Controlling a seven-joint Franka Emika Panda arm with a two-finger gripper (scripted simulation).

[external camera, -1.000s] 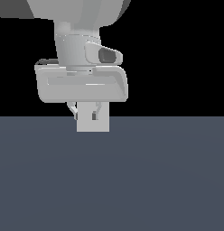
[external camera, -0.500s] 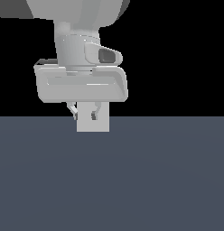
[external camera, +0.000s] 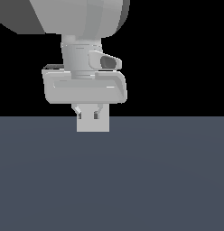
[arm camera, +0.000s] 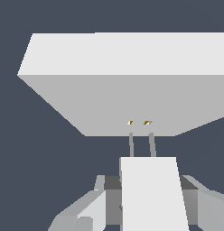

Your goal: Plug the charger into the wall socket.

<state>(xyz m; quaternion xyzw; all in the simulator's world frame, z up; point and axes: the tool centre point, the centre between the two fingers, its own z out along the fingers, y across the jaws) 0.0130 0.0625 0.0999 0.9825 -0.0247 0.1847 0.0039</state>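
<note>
Exterior view: level, close, facing the arm head-on above the dark floor [external camera: 132, 180]. Wrist view: looks past the gripper [arm camera: 147, 198] along the charger [arm camera: 149, 189], very near the wall socket [arm camera: 132, 85]. Shared: gripper [external camera: 90, 113], wall socket, floor.

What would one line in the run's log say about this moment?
phase: lining up plug | gripper: shut on charger | prongs: aimed at socket holes, tips just short | wall socket: upright, ahead

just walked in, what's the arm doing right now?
The gripper is shut on the charger and holds it up to the wall socket. In the wrist view the two prongs point at the socket's two yellowish holes, roughly lined up with them. Whether the tips have entered isn't clear.
</note>
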